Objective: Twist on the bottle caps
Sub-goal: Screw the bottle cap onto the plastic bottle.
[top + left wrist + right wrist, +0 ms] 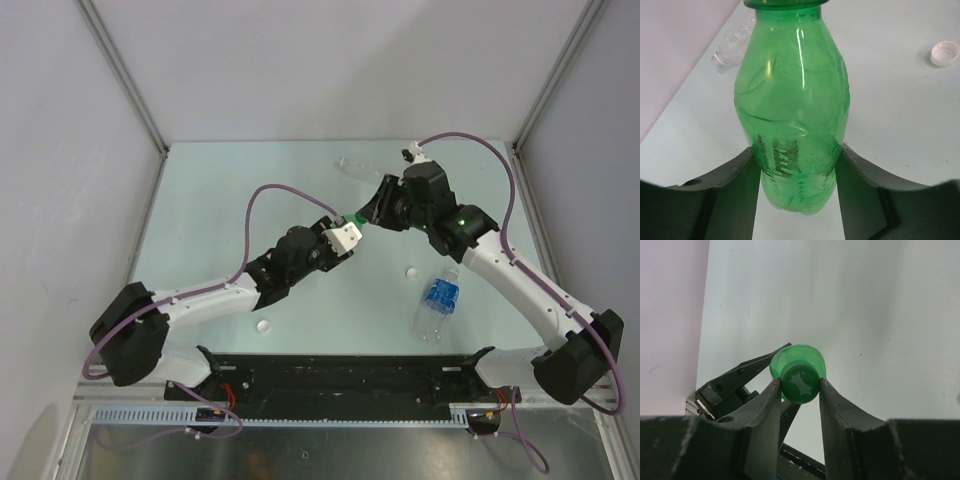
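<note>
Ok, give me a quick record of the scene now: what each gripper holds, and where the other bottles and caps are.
left gripper: shut on green bottle
right gripper: shut on green cap, at the bottle's neck
labelled bottle: lying on table, right side
clear bottle: lying near far edge
white cap: loose beside labelled bottle
second white cap: loose near left arm

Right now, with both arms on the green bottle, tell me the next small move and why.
Probably turn the right gripper to screw the green cap down. Its fingers are shut on that cap, which sits at the mouth of the green bottle, and the left gripper clamps the bottle's body, bracing it. How far the cap is threaded does not show.
</note>
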You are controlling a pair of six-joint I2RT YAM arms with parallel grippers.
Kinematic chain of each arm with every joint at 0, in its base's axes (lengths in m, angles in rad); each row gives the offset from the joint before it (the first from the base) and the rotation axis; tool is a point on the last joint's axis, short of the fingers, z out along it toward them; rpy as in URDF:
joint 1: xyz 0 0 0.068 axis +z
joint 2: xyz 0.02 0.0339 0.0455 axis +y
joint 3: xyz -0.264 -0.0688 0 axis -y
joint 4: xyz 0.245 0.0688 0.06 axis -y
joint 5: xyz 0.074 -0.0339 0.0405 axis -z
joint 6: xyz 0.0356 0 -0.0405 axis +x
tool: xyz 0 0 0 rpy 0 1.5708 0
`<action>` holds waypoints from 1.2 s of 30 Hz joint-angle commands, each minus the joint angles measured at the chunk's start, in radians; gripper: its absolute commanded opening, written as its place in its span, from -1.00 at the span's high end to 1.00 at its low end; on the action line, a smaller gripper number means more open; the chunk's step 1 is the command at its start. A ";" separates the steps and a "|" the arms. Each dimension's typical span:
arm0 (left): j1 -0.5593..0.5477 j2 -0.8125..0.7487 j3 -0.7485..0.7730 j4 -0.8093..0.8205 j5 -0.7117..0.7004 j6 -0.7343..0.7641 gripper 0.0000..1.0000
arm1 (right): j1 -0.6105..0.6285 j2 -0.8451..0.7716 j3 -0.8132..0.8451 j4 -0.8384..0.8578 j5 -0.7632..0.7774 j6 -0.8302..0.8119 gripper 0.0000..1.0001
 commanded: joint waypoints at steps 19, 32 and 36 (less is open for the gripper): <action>-0.051 0.040 0.033 0.329 0.242 -0.095 1.00 | 0.098 -0.054 0.021 -0.103 0.084 -0.034 0.43; -0.051 0.052 0.017 0.333 0.243 -0.114 1.00 | 0.118 -0.053 0.034 -0.113 0.138 -0.039 0.13; -0.051 0.057 0.020 0.334 0.233 -0.122 1.00 | 0.125 -0.059 0.034 -0.116 0.151 -0.039 0.07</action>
